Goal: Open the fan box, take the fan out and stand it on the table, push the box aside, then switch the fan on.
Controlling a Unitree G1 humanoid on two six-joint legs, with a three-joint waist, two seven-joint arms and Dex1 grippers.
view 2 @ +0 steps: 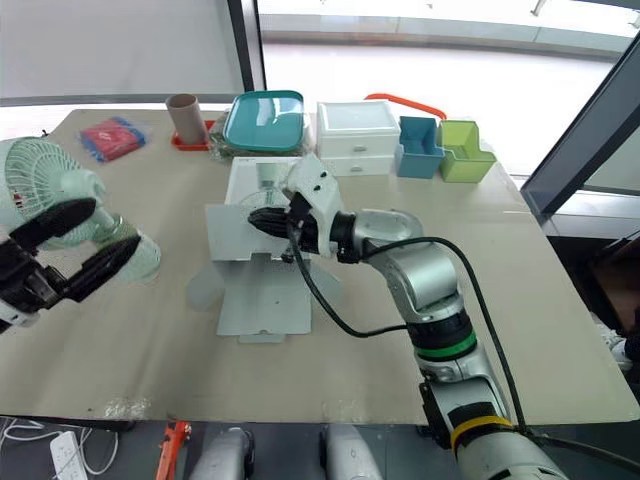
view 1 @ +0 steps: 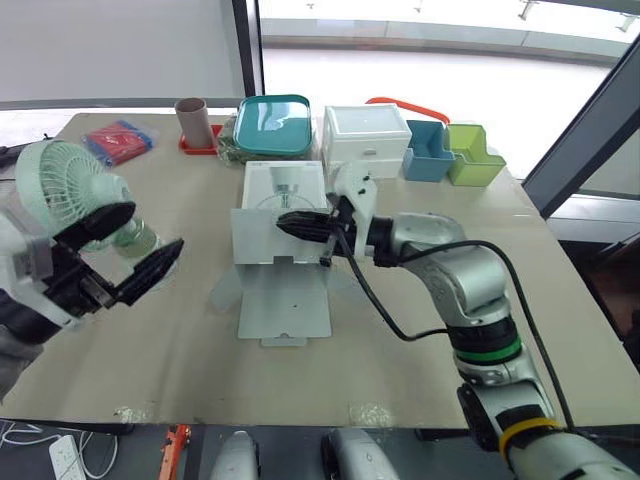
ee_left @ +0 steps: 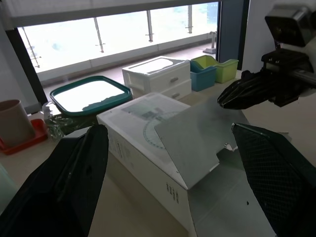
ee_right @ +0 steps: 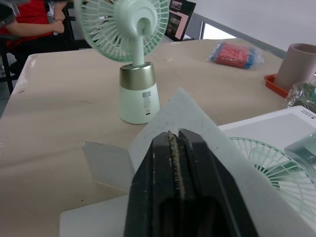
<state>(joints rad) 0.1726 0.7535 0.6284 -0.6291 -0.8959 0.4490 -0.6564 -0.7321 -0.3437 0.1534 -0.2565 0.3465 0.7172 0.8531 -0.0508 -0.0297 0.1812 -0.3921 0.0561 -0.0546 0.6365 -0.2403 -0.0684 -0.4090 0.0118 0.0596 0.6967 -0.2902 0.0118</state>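
Note:
A mint-green fan (view 1: pixel 68 192) stands upright on the table (view 1: pixel 420 340) at the far left, its round base (ee_right: pixel 138 97) down. My left gripper (view 1: pixel 155 228) is open just in front of the base, with both fingers to one side and neither touching it. The white fan box (view 1: pixel 262 232) lies at the table's middle, its flaps spread and the front flap (view 1: pixel 285 310) flat on the table. My right gripper (view 1: pixel 282 221) is shut, its tip over the box's top beside a raised flap (ee_right: pixel 173 111), holding nothing.
Along the far edge stand a brown cup (view 1: pixel 192 120) on a red tray, a teal tray (view 1: pixel 272 125), a white drawer unit (view 1: pixel 365 138), a blue bin (view 1: pixel 430 150) and a green bin (view 1: pixel 472 155). A red packet (view 1: pixel 120 140) lies far left. A person in red (ee_right: pixel 29 24) sits beyond the table.

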